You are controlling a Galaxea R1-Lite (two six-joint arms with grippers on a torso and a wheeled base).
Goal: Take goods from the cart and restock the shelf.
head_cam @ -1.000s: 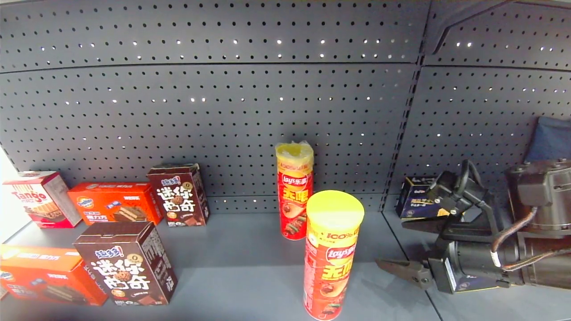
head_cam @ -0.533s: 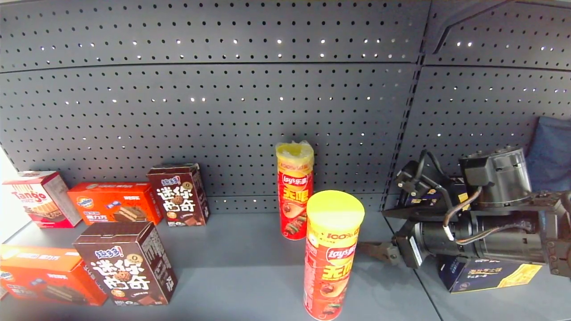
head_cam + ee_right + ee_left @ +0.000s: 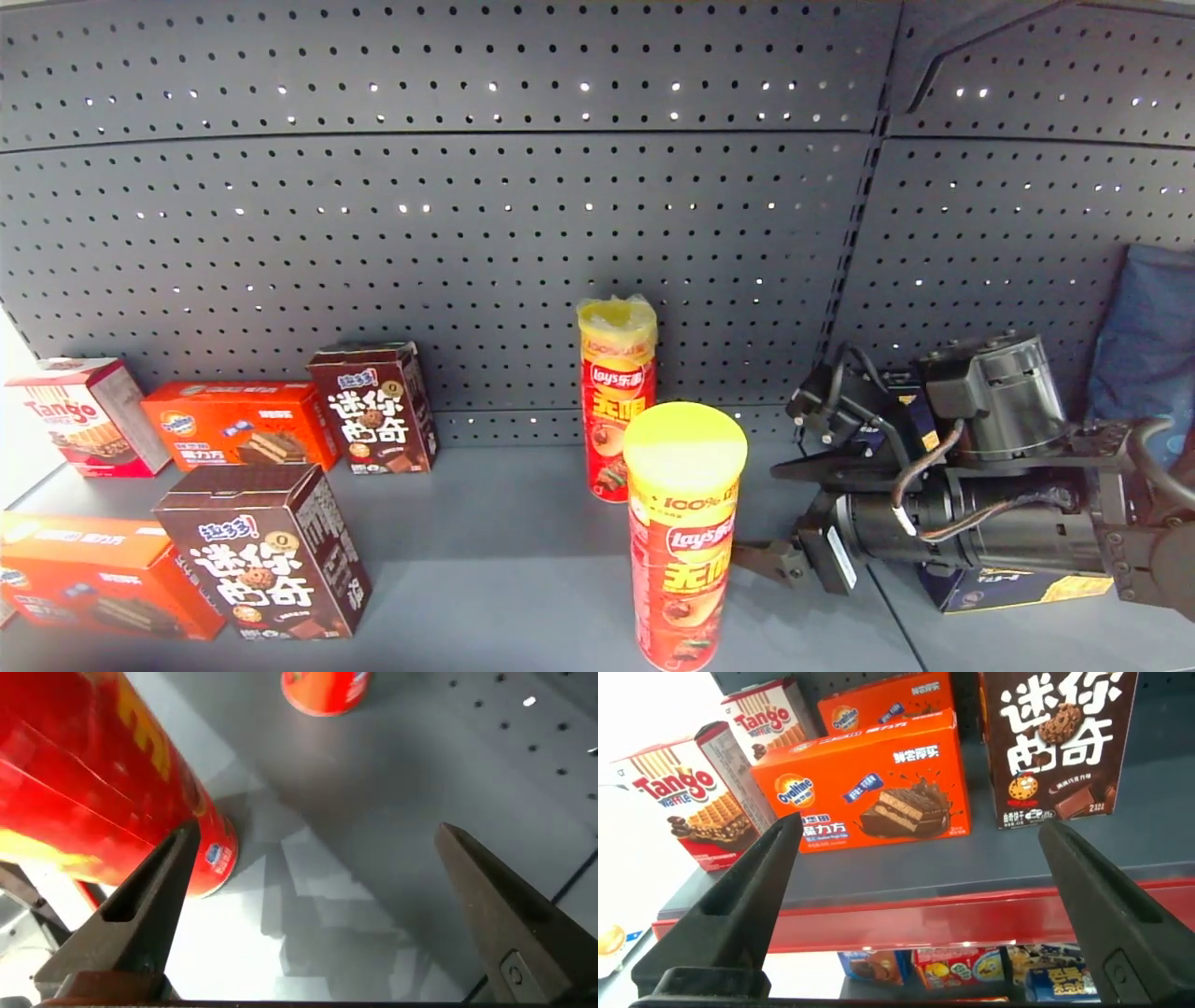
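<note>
Your front can point(image 3: 681, 541) is red with a plain yellow lid and yellow lettering down its side, and the rear can point(image 3: 616, 411) matches it, red under a yellow top. Both stand on a dark grey shelf point(image 3: 504, 532) with a red front strip, backed by a dark grey pegboard point(image 3: 448, 233) patterned in even rows of small holes, some showing white. On your left, the near brown box point(image 3: 266, 551) and far brown box point(image 3: 373, 406) carry white characters and cookie pictures. The near orange box point(image 3: 93, 574) and far orange box point(image 3: 238, 425) are bright orange, and the wafer box point(image 3: 89, 415) is red and white. On your right, the blue box point(image 3: 1018, 588) is navy with yellow, and the bag point(image 3: 1148, 327) is blue. Your left end effector point(image 3: 920, 826) is black and your right end effector point(image 3: 318, 829) is dark.
</note>
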